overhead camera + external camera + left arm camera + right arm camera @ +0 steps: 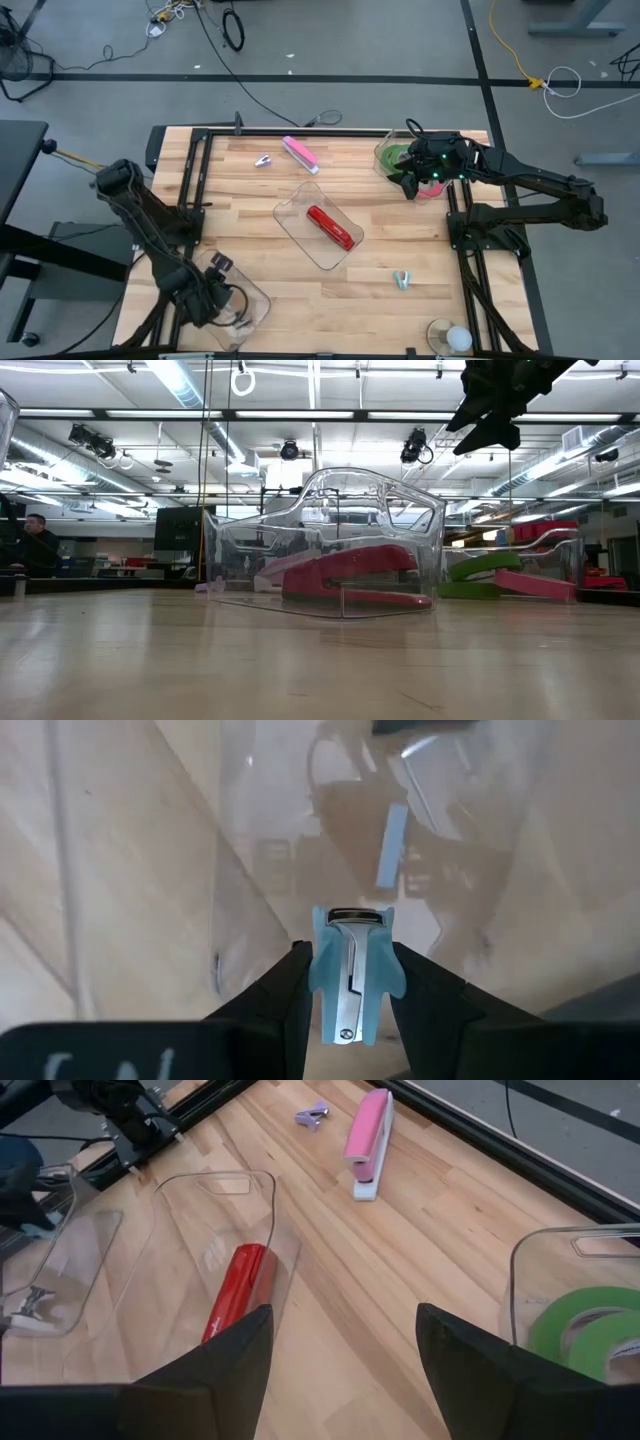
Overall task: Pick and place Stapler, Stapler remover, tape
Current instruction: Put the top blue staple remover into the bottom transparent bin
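Your left wrist view shows the left gripper (350,982) pinching a pale blue staple remover (352,975) over a clear bin (250,870); the right gripper (343,1342) hangs spread, empty, near the table's far right corner.

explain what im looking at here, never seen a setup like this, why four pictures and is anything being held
It is a two-armed robot at a wooden table, seen by four cameras at once. One looks straight down, one sits at table height, and one rides on each wrist.

The left gripper, at the near left corner over a clear bin, is shut on a light blue staple remover. The right gripper is open and holds nothing; it hovers at the far right by a bin of tape rolls.

A red stapler lies in the middle clear bin. A pink stapler and two more staple removers, and, lie loose.
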